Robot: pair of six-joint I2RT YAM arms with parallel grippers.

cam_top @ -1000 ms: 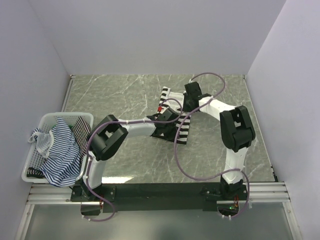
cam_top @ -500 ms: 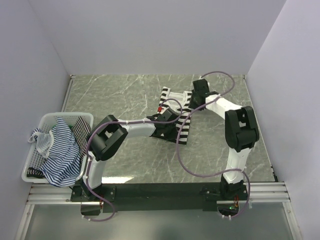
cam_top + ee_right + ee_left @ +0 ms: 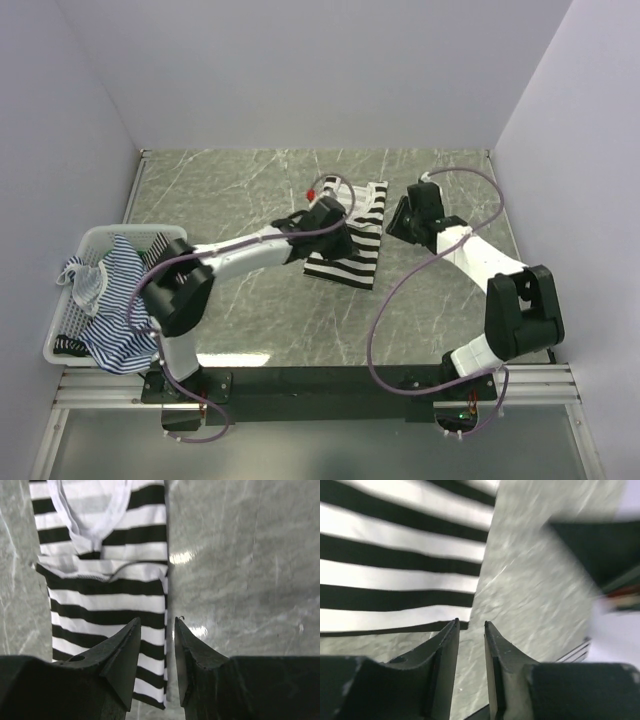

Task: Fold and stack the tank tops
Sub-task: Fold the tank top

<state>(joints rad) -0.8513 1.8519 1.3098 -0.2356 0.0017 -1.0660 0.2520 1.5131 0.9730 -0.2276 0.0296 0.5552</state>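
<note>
1. Reading the layout first: the b/w tank top (image 3: 350,262) lies flat near the middle of the table (image 3: 230,190), neckline toward the far wall. An edge of a doubled layer crosses just below the neckline (right wrist view), so prob. part-folded and not finished.
2. Left gripper (image 3: 471,625): jaws a little apart, nothing between them, bare table showing in the gap. A corner of the striped cloth sits just ahead of the tips.
3. Right gripper (image 3: 157,622): also parted and empty, hovering over the top's right edge, not touching cloth as far as I can tell.
4. The blue-striped tops (image 3: 125,300) are heaped in the white basket (image 3: 100,232) at the table's left, well apart from the work. Leave them for now.
5. Step in hand, my guess: taking a fresh hold for the next fold. To do it well:
   - Open wide enough to clear all layers, then come down at matching corners, one arm per side.
   - Pinch every layer at the edge. Catching only the upper one would peel the doubled part open.
   - Lift low and level w/ both arms moving together, so the stripes stay parallel and there's no skew.
   - Lay the cloth down edge on edge, then let go straight up.
6. Risks: soft cloth drags on the table and bunches, and the cables hang near the garment, so keep them off it.
</note>
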